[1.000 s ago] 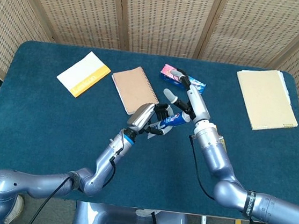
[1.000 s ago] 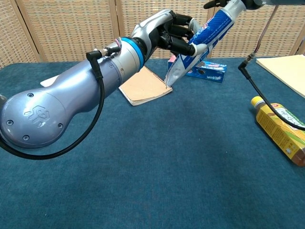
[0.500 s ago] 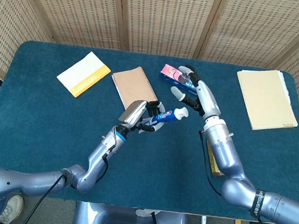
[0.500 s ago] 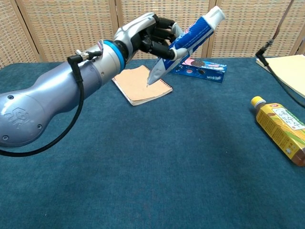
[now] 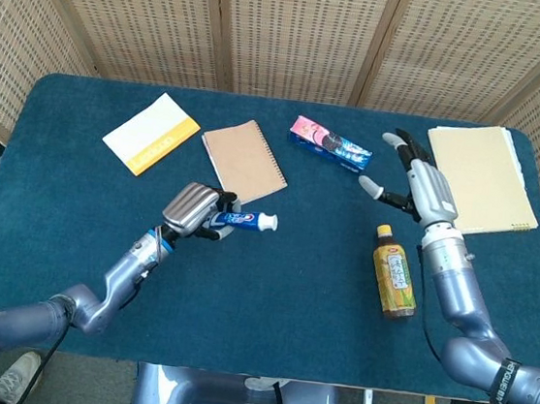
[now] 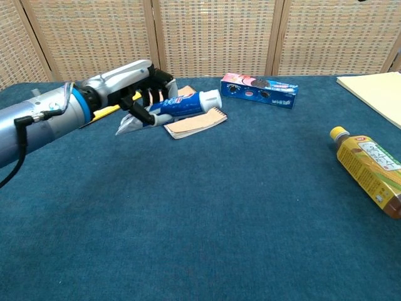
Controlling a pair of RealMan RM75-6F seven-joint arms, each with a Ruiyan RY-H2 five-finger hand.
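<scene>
**Left robot hand holds toothpaste low over the counter**

The left robot hand (image 5: 194, 211) grips a toothpaste tube (image 5: 243, 220), fingers curled around its middle. The tube lies nearly level, its white cap pointing toward the robot's right and its flat crimped end sticking out behind the fingers. In the chest view the same robot hand (image 6: 135, 88) holds the tube (image 6: 182, 105) just in front of a brown notebook (image 6: 194, 122); whether the tube touches the blue counter (image 6: 207, 213) cannot be told.

The right robot hand (image 5: 418, 185) holds nothing. Its fingers are spread apart and open, near the left edge of a cream folder (image 5: 483, 177). It does not show in the chest view.

A yellow bottle (image 5: 395, 273) lies on its side on the counter just below the right robot hand, cap pointing away from the robot. A blue and pink biscuit box (image 5: 330, 143) lies flat between the notebook (image 5: 243, 160) and the right robot hand. A white and yellow booklet (image 5: 151, 133) lies well to the left, beside the notebook.
</scene>
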